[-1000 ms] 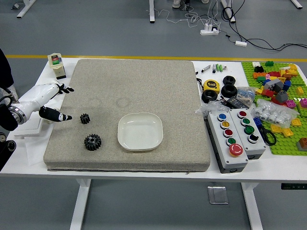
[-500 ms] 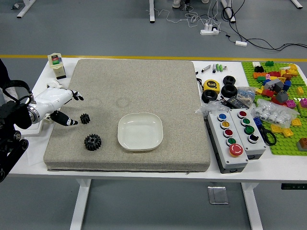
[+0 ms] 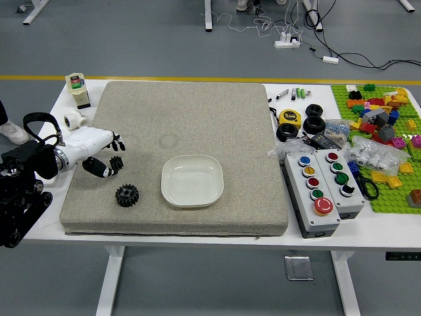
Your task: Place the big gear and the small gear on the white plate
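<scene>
My left hand (image 3: 114, 158) reaches in from the left over the beige mat, its fingers spread around the small black gear (image 3: 116, 162). The thumb lies at the gear's near left side and the other fingertips are just beyond it; no firm hold shows. The big black gear (image 3: 127, 195) rests on the mat, nearer the table's front edge. To the right of both gears is the white plate (image 3: 192, 199), with nothing on it. The right arm is out of view.
The mat (image 3: 191, 118) covers the table's left and middle. To its right are button boxes (image 3: 320, 191), black wheels (image 3: 314, 124), a yellow tape measure (image 3: 290, 118), plastic bags and a green board (image 3: 395, 197) with bricks. A small bottle-like object (image 3: 77, 90) stands at the back left.
My left hand has moved right and slightly down, from the mat's left edge to the small gear. The gears and the plate have stayed in place.
</scene>
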Controlling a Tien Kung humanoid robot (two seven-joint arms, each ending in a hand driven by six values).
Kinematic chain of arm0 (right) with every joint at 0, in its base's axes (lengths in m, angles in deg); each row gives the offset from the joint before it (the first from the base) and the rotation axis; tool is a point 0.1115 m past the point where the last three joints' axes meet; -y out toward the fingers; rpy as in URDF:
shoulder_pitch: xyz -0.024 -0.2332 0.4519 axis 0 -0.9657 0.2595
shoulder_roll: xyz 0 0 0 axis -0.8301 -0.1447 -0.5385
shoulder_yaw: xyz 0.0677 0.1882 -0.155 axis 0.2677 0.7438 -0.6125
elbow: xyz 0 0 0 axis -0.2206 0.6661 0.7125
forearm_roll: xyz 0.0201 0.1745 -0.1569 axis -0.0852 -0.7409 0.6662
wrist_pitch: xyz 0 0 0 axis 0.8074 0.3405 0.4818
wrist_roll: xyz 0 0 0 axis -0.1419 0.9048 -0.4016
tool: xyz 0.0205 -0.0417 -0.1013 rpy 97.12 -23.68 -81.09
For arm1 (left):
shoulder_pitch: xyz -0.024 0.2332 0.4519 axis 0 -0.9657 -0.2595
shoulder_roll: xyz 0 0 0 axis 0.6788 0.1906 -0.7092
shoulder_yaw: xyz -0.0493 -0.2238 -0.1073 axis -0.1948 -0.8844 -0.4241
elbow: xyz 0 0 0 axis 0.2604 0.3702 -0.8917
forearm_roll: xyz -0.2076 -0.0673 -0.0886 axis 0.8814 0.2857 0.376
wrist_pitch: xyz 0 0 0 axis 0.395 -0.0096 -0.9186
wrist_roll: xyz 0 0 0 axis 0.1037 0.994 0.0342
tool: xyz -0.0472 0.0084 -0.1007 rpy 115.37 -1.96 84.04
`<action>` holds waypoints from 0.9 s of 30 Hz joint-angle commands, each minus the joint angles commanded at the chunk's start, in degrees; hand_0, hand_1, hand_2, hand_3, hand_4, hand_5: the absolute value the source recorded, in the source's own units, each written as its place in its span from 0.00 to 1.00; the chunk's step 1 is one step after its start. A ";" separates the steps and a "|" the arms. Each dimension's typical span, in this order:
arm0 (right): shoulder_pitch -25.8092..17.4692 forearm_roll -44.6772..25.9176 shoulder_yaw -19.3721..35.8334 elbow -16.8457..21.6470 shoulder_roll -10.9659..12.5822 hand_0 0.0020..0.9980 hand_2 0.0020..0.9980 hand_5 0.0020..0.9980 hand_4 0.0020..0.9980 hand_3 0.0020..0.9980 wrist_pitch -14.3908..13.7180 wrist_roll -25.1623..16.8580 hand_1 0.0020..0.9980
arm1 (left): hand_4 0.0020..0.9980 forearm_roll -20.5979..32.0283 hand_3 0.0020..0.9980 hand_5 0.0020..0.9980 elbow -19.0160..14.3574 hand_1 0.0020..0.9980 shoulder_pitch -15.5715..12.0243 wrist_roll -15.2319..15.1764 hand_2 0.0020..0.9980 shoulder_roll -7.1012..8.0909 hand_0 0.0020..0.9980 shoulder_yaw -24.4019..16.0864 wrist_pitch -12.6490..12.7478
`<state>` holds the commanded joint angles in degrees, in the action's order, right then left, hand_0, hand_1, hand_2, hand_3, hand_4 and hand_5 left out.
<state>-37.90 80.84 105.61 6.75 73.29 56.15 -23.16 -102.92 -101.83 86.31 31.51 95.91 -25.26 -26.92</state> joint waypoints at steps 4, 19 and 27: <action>0.08 -0.01 -0.05 0.00 0.01 0.77 0.85 0.80 0.95 0.80 -0.01 0.03 0.81 | 0.75 0.44 0.65 0.15 0.76 0.61 0.19 -0.18 0.64 -0.55 0.60 0.48 0.54; 0.36 0.45 0.04 0.08 0.14 0.77 0.85 0.80 0.95 0.80 -0.06 0.10 0.81 | 0.55 0.51 0.58 0.04 4.43 0.53 0.78 0.00 0.57 -1.63 0.51 0.71 0.76; 0.44 0.53 -0.03 0.06 0.17 0.77 0.85 0.80 0.95 0.80 -0.04 0.11 0.81 | 0.38 1.14 0.54 0.00 4.73 0.46 0.65 0.18 0.52 -1.65 0.32 0.65 0.69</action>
<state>-37.46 81.37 105.58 6.81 73.47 56.12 -23.04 -101.78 -97.10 86.96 31.69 94.25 -24.61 -26.23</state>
